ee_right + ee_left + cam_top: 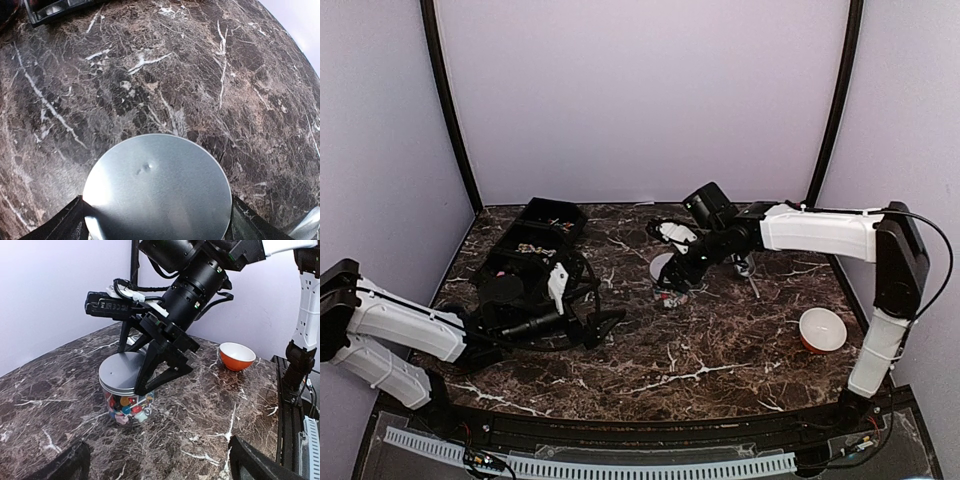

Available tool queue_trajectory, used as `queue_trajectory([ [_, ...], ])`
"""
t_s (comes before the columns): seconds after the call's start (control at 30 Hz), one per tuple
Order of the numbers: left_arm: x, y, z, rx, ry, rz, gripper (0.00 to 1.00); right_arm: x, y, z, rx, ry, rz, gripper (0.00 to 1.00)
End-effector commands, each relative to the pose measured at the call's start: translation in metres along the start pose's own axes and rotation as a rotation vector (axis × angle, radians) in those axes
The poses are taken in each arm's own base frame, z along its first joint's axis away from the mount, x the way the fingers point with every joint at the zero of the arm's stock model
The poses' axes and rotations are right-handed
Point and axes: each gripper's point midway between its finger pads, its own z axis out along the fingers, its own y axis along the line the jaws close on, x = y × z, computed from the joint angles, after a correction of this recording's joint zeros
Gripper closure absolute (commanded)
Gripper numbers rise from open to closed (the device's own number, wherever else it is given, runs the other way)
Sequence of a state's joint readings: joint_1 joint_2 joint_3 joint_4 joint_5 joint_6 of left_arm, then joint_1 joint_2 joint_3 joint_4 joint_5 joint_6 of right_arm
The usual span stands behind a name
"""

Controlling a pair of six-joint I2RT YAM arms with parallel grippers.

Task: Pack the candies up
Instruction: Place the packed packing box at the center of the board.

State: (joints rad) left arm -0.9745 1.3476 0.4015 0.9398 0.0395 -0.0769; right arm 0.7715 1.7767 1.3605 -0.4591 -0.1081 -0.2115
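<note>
A small glass jar [131,412] is held just above the marble table [210,405], packed with the candies [125,407] in mixed colours. On its mouth rests a flat silver lid [156,185]. My right gripper [134,366] reaches down over the jar, one black finger on each side of the lid's rim, pressed against it. In the top view the same jar [670,292] hangs over mid-table under that arm. My left gripper [156,452] hovers on the near side of the jar, well apart from it, fingers spread wide and holding nothing.
An orange bowl [821,330] with a white inside stands at the right, also seen behind the jar [237,356]. Black compartment trays [535,250] line the far left. A small utensil [750,272] lies behind the right arm.
</note>
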Motion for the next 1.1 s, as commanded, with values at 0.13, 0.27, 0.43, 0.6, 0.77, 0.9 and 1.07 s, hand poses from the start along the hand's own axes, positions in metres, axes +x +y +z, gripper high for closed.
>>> queue_trajectory([
  [0.13,0.003,0.036,-0.040,-0.236,0.074,-0.086,0.01,-0.071,-0.027,0.019,0.068,-0.177,-0.013,0.17],
  [0.27,0.001,0.046,-0.059,-0.306,0.101,-0.095,0.01,-0.077,-0.031,0.037,0.069,-0.171,-0.010,0.16],
  [0.43,0.002,0.054,-0.079,-0.363,0.140,-0.116,0.01,-0.081,-0.033,0.049,0.064,-0.161,-0.012,0.13],
  [0.6,-0.001,0.056,-0.096,-0.389,0.144,-0.150,0.01,-0.077,-0.033,0.056,0.057,-0.147,-0.004,0.08],
  [0.77,-0.001,0.062,-0.106,-0.431,0.174,-0.150,0.01,-0.073,-0.032,0.054,0.053,-0.139,-0.003,0.02],
  [0.9,-0.002,0.066,-0.110,-0.464,0.201,-0.154,0.01,-0.072,-0.033,0.041,0.067,-0.143,0.003,0.02],
  [1.07,-0.004,0.071,-0.113,-0.510,0.229,-0.170,0.01,-0.067,-0.039,0.006,0.119,-0.163,0.040,0.02],
])
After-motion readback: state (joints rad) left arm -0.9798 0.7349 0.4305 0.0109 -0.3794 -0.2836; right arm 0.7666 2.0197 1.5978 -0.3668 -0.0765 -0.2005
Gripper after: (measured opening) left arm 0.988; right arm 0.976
